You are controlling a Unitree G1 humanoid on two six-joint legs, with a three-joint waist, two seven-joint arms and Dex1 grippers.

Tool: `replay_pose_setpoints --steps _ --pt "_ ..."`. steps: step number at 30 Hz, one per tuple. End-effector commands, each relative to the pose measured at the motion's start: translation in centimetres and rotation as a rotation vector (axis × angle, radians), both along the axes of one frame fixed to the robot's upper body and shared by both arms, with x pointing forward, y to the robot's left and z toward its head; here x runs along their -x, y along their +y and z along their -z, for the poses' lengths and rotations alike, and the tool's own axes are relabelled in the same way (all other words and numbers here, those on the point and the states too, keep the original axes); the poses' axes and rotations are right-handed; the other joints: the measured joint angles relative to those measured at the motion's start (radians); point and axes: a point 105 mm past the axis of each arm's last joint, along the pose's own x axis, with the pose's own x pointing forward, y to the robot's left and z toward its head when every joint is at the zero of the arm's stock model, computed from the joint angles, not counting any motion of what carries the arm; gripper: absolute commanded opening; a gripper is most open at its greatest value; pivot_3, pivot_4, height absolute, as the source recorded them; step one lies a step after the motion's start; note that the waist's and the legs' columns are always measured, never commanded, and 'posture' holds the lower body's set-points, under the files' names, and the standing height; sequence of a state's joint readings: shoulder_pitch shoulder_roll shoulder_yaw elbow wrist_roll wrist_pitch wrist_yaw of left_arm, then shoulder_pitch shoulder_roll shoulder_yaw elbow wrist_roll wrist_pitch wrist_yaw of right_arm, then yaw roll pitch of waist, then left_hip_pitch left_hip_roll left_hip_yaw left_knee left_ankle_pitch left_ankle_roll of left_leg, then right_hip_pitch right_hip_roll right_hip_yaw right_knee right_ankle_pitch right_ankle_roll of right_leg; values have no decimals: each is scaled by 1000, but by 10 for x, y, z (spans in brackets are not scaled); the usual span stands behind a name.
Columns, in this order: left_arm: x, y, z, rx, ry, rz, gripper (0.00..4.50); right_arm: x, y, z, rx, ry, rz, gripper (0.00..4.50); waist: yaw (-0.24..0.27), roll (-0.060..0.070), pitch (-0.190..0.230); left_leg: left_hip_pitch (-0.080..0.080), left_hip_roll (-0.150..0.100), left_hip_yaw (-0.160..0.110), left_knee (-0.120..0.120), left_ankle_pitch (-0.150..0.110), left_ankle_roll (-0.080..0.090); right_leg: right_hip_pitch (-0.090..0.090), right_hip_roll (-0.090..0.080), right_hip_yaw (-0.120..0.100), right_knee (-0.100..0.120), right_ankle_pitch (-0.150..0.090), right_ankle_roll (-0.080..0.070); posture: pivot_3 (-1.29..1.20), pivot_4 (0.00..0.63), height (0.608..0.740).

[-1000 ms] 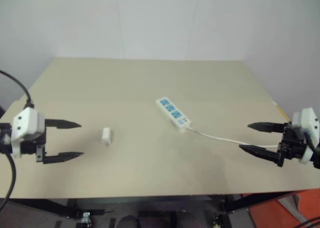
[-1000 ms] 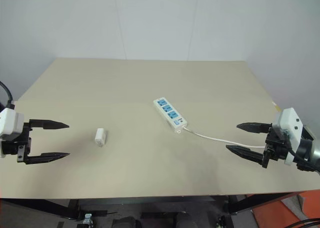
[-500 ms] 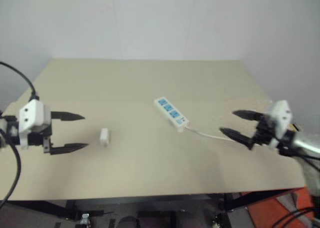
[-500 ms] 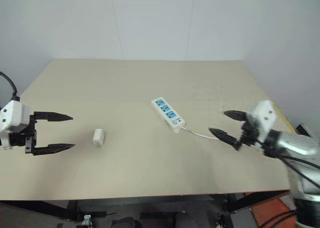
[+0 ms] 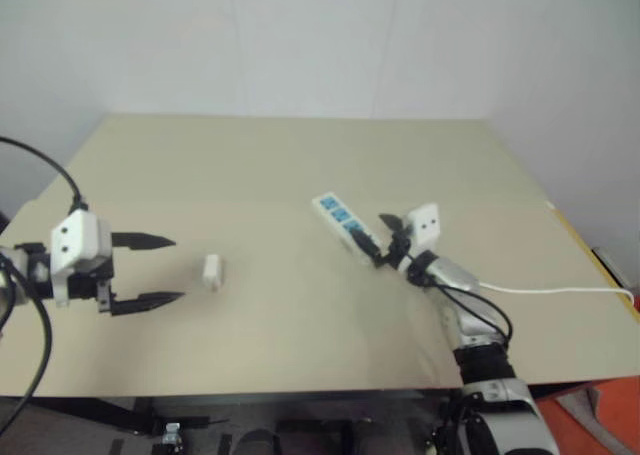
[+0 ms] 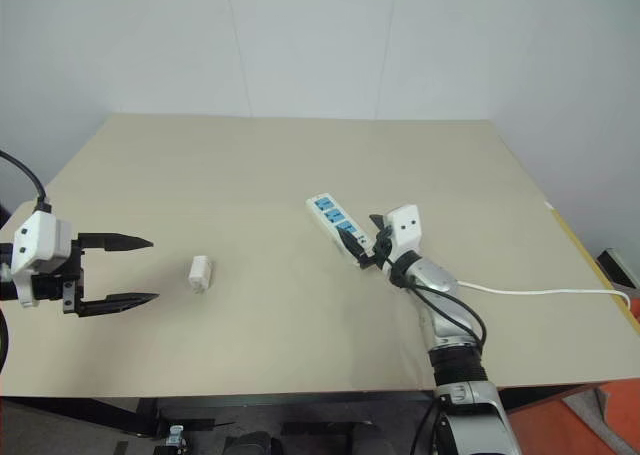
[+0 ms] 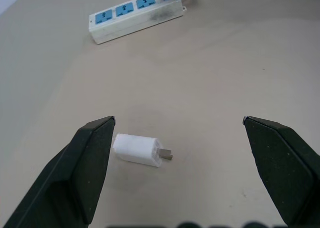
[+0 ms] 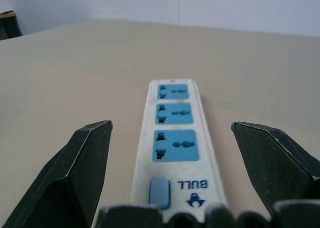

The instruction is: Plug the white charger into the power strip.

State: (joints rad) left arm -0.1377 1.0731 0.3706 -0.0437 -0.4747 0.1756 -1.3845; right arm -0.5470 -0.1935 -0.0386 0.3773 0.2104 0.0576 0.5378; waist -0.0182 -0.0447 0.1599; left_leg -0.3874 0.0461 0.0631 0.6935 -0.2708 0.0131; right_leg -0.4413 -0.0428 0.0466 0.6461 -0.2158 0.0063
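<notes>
Charger loose on the table, strip about to be braced

The small white boxy charger (image 7: 137,149) lies on its side just ahead of the wide-open, empty left gripper (image 5: 146,271); an off-centre pinch could spin it. The long white three-socket power strip (image 8: 175,138) may skid if the open, empty right gripper (image 6: 362,241) nudges it.

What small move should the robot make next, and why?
Probably the right gripper should ease forward and close on the power strip. It is open, and the switch end of the strip lies just ahead. The left gripper, also open, has the charger loose on the table ahead of it, nearer one finger.
</notes>
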Motion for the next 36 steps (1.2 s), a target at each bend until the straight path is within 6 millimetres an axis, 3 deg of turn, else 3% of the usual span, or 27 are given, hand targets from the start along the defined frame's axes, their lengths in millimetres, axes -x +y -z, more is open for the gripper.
replay_pose_setpoints --steps 1,7,14,25,29,33,36 --pt "3 -1 -13 -8 -64 11 4472 -6 1 -5 -9 -42 11 4500 -1 0 0 0 0 0 0 0 0 0 0 0 0 0 0 0 150 740" --pt "6 4 -10 -13 -53 2 4472 -10 12 17 26 -1 -11 4500 -15 0 0 1 0 0 0 0 0 1 0 0 1 0 0 0 150 740" --pt "4 7 -9 -19 -54 1 4472 -11 33 27 44 18 -66 4500 -33 0 0 2 1 0 0 0 0 1 0 0 1 0 0 0 150 740" --pt "4 6 -8 -19 -55 2 4472 -21 45 45 82 120 -87 4500 -55 0 0 4 2 -1 -1 0 0 2 0 0 1 0 -1 0 150 740" --pt "-1 2 -14 -21 -78 -10 4500 -16 50 51 137 143 -146 3419 -53 0 0 6 2 -1 -1 0 0 3 0 0 1 0 -1 0 150 740" --pt "-15 -3 -26 -4 -105 -47 4500 -16 50 45 145 124 -149 3427 -53 0 0 6 2 -2 -2 0 0 3 0 0 1 0 -1 0 150 740" --pt "-26 -5 -36 5 -116 -78 4500 -12 46 27 95 67 -202 3427 -52 0 0 6 2 -2 -2 0 0 3 0 1 2 0 -1 0 150 740"
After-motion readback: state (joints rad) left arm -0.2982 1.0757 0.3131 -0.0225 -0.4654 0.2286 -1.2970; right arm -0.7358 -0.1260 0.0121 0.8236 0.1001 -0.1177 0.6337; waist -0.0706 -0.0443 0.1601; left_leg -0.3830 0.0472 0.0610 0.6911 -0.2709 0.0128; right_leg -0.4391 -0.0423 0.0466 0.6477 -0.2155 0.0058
